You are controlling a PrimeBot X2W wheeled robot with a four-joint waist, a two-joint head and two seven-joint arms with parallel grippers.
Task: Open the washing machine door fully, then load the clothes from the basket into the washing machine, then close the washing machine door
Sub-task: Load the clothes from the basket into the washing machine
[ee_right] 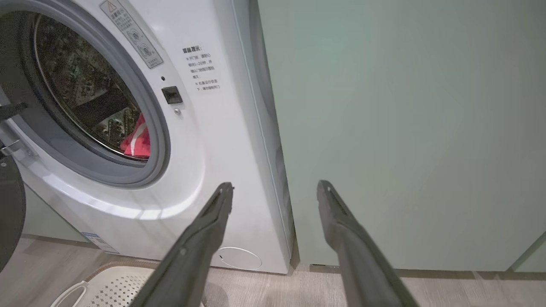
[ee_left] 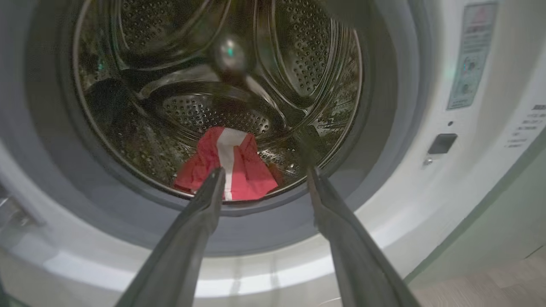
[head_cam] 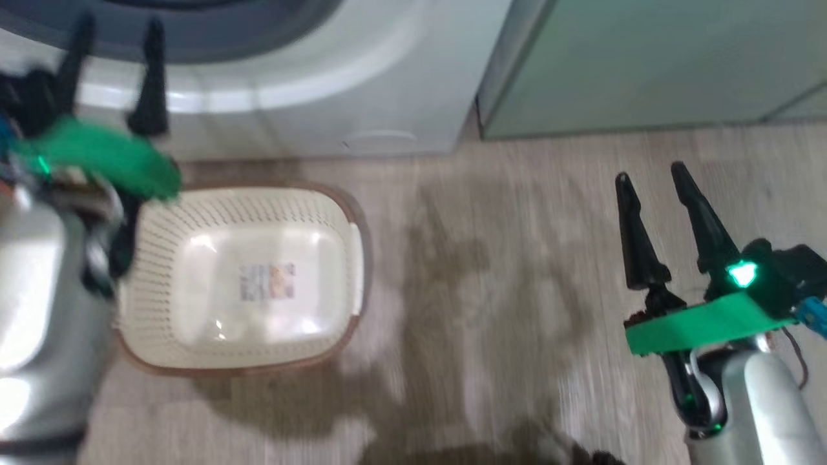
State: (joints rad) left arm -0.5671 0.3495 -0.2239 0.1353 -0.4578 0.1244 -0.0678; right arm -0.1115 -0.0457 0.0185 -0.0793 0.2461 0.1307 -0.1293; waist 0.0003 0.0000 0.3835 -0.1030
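One red piece of the clothes (ee_left: 247, 170) lies low in the drum (ee_left: 298, 64) and looks soft and light. One basket (head_cam: 258, 206), lower left, shows its bare label (head_cam: 267, 282). Left hand (ee_left: 265, 172) and right hand (ee_right: 275, 187) gape wide, holding nothing. One door (ee_right: 8, 213), far left edge, is likely stiff and slick, so push at its rim.

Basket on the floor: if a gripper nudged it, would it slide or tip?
The basket looks empty, with thin perforated plastic walls, so it is probably light and would likely slide on the smooth floor. It sits wide and low, so tipping seems unlikely. Its walls may flex if squeezed.
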